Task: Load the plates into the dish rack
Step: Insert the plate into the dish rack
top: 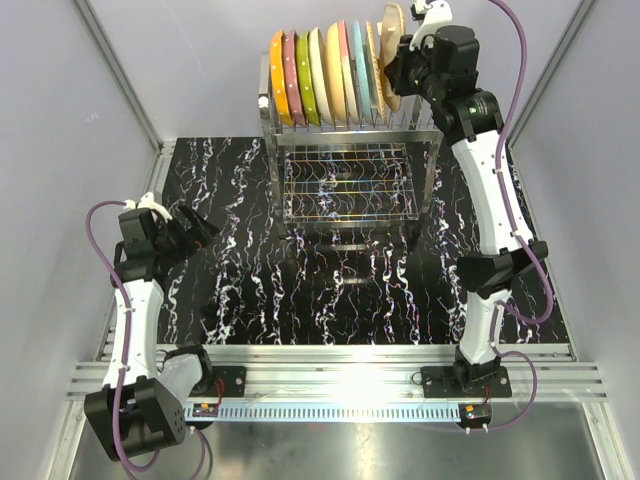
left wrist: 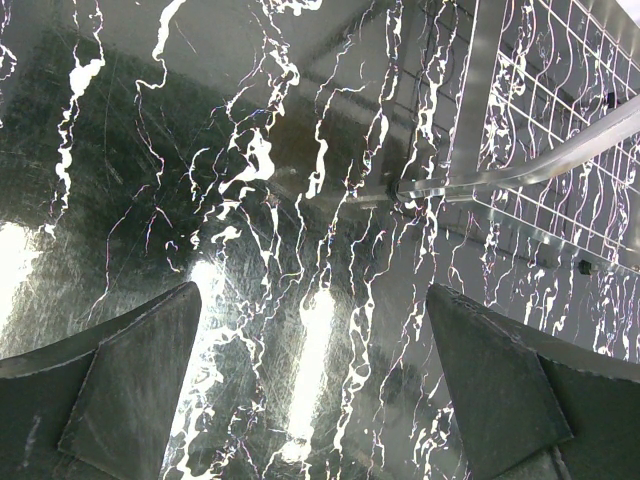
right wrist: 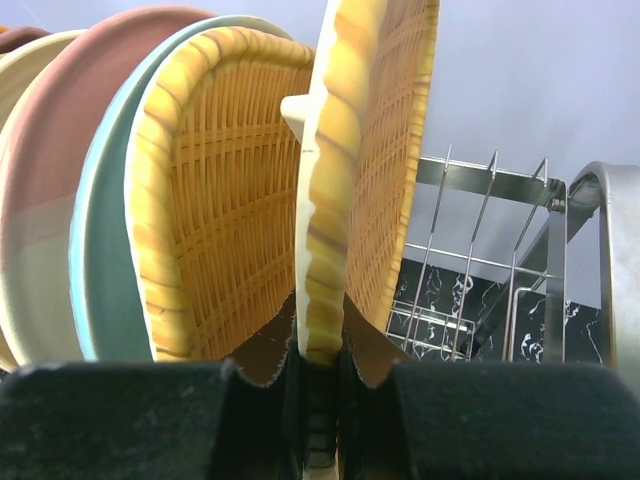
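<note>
Pinching a tan plate [right wrist: 375, 150] by its rim at the dish rack [top: 345, 185], twelve o'clock, the right gripper [right wrist: 320, 345] risks releasing it askew, missing the prongs [right wrist: 485, 200]; the left gripper [left wrist: 315, 400] hangs wide open.

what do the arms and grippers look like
The left arm and right arm have white links, black joint housings and each a looping purple cable. The left gripper and right gripper have matte black fingers.

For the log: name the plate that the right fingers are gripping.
The rightmost plate, the outer of two wicker-patterned ones. Its rim is pinched between the right fingers; the rest stand free in the rack.
</note>
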Tool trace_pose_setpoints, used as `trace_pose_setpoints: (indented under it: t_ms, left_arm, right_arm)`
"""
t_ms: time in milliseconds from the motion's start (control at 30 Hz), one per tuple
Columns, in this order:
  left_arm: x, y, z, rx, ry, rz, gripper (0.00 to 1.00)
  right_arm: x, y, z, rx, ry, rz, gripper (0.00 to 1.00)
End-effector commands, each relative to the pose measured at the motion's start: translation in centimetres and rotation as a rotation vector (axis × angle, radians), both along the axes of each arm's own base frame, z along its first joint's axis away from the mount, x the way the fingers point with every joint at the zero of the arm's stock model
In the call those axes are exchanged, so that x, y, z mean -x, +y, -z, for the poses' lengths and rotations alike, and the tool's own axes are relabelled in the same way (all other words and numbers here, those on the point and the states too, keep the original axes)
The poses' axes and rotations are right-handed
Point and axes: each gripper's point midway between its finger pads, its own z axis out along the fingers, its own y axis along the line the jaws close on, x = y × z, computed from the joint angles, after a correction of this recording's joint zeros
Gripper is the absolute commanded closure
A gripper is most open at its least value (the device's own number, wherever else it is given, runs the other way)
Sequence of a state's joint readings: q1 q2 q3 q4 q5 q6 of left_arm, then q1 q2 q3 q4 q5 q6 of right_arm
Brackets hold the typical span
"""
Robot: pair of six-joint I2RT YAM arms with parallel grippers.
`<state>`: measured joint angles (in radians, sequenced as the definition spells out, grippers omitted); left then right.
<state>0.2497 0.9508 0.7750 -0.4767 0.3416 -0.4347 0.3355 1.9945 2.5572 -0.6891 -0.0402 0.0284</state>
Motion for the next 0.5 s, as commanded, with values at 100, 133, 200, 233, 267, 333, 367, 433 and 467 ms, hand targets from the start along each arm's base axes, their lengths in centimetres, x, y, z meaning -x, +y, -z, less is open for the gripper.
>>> trace_pose_setpoints:
  t_ms: [100,133,200,233,267,333,367,433,467]
  left_arm:
    - [-0.5,-0.4,-1.0,0.004,-0.053,0.029,0.01]
    - [-0.5,-0.4,-1.0,0.002,-0.053,0.029,0.01]
    - [-0.5,-0.5,-0.9,0.006,-0.05,0.03,0.01]
    - [-0.5,-0.5,-0.9,0.006,-0.05,0.032,0.01]
    - [-0.5,-0.5,-1.0,0.007,-0.052,0.033,0.01]
    - [-0.5,-0.6,-1.0,0.008,-0.052,0.034,0.01]
    - [-0.5,-0.5,-0.9,0.006,-0.05,0.032,0.01]
    - [-0.5,-0.5,-1.0,0.006,-0.054,0.033,0.01]
    - [-0.5,-0.5,-0.9,0.006,-0.05,0.03,0.01]
  right_arm:
    - [0.7,-0.2,-2.0,-0.018,-0.081,0.01,0.98]
    - [0.6,-0.2,-1.3,-0.009,-0.066,0.01,0.91]
    - [0.7,-0.2,-1.1,-0.005,-0.058,0.008,0.92]
    - [0.8,-0.2,-0.9,-0.003,-0.051,0.006,0.92]
    - [0.8,-0.2,-0.8,0.0,-0.048,0.006,0.9]
    - [0.6,-0.3,-0.5,0.005,-0.045,0.012,0.89]
    - [0.7,-0.3,-0.4,0.007,-0.044,0.01,0.9]
    - [0.8,-0.4,-0.4,0.01,-0.042,0.013,0.9]
    - [0.9,-0.5,-0.6,0.011,-0.046,0.013,0.9]
